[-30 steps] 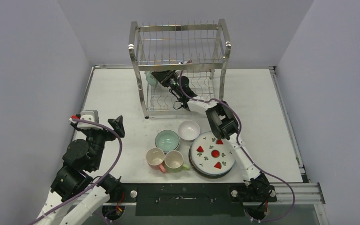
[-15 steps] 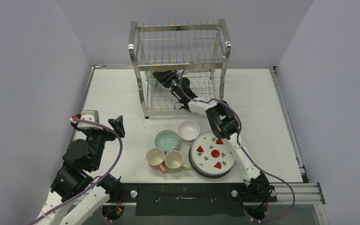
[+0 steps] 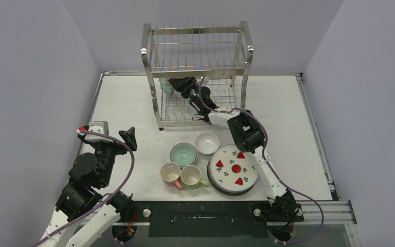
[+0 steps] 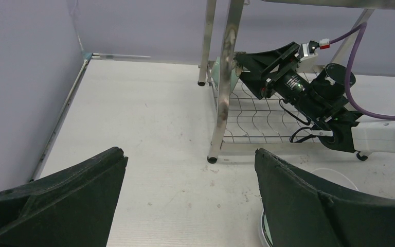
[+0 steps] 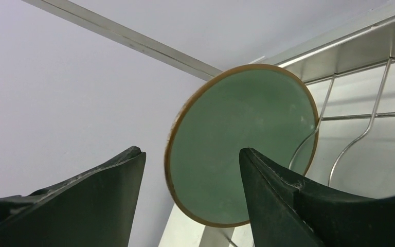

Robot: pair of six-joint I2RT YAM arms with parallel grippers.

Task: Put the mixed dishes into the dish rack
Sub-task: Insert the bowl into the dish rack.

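- Your right tool [image 5: 190,152] reaches into the lower tier of the tall, shiny steel-wire dish rack [image 3: 146,51]. Its jaws stand apart and grip nothing.
- A round green dish with a tan rim [image 5: 236,118] sits just beyond the fingertips. It stands on edge against the curved wires at the rack's left end, so I judge that one piece is loaded.
- I see no dish on the upper tier.
- Your left tool [image 3: 114,133] hangs over the left side of the white desk [image 3: 123,98]. Its jaws are wide apart and empty, and it is well apart from every dish.
- Waiting on the desk in a close cluster are:
  - a small mint-green bowl [image 3: 183,153]
  - a small white bowl [image 3: 207,143]
  - a pink mug [image 3: 171,174]
  - a green mug [image 3: 191,176]
  - a round white plate with red strawberries [image 3: 233,169]
- A darker rim shows under the strawberry plate, so you may have more than one plate there. By my reckoning, most of the loading is left.
- The right wrist view shows what the others cannot: daylight between the left finger and the green dish, and the wire the dish leans on.
- In the top view the upper tier covers that spot, and only a sliver of green shows.
- The left wrist view shows the right arm side-on inside the rack, but a rack post hides most of the dish.
- Only the top view shows all the waiting dishes.
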